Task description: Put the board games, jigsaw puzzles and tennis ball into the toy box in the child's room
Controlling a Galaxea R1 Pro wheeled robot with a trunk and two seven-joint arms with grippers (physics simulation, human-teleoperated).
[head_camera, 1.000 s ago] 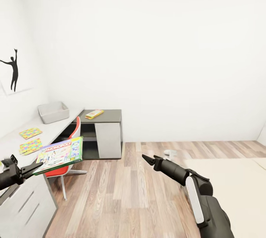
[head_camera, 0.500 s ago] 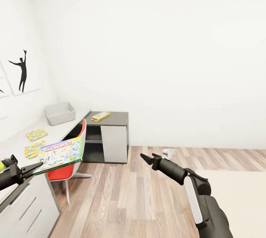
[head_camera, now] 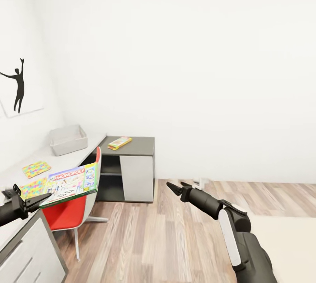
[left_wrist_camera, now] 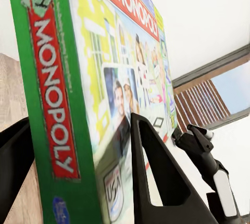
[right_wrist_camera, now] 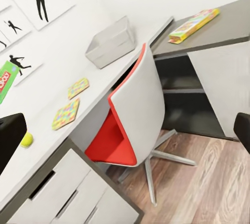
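The left gripper [head_camera: 38,199] is clamping the Monopoly board game [head_camera: 72,184] between its jaws by one edge, the box jutting flat over the tabletop [head_camera: 52,160]. The right gripper [head_camera: 174,186] is hanging over the floor, jaws parted and empty. Farther off, two jigsaw puzzles [head_camera: 36,168] are lying on the tabletop, the toy box [head_camera: 68,140] behind them, and another board game [head_camera: 119,143] on the dark wing.

You see a glossy printed cardboard Monopoly box [head_camera: 72,184], matt black gripper fingers [left_wrist_camera: 156,182], a pale smooth matt table [right_wrist_camera: 47,99] top, a matt grey plastic toy box [head_camera: 68,139] and a wood-grain plank floor [head_camera: 145,239]
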